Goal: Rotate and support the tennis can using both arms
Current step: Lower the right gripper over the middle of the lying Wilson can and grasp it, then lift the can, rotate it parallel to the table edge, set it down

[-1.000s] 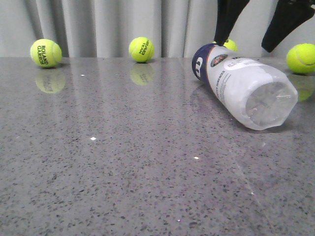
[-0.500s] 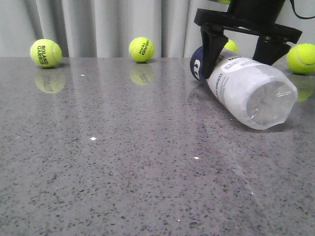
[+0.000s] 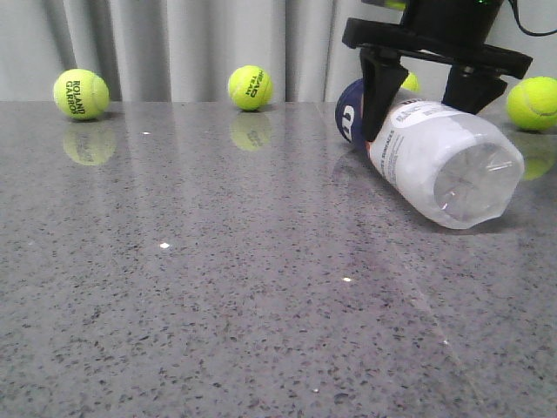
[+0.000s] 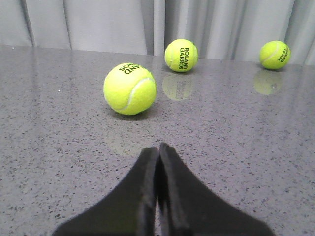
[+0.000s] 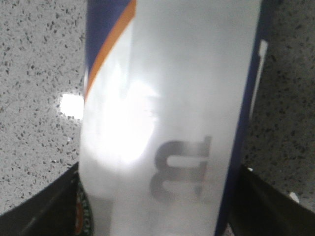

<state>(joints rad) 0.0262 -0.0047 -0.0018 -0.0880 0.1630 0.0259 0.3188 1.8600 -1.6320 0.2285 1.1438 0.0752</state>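
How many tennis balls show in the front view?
4: far left, back centre, far right edge, and one mostly hidden behind the right gripper over the tennis can.

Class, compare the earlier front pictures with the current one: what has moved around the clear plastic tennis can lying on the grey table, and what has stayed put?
The black right gripper came down from above and now straddles the clear plastic tennis can, one finger on each side; a firm clamp cannot be confirmed. The can's far navy end shifted slightly left. The yellow-green tennis balls and the shut left gripper show no change.
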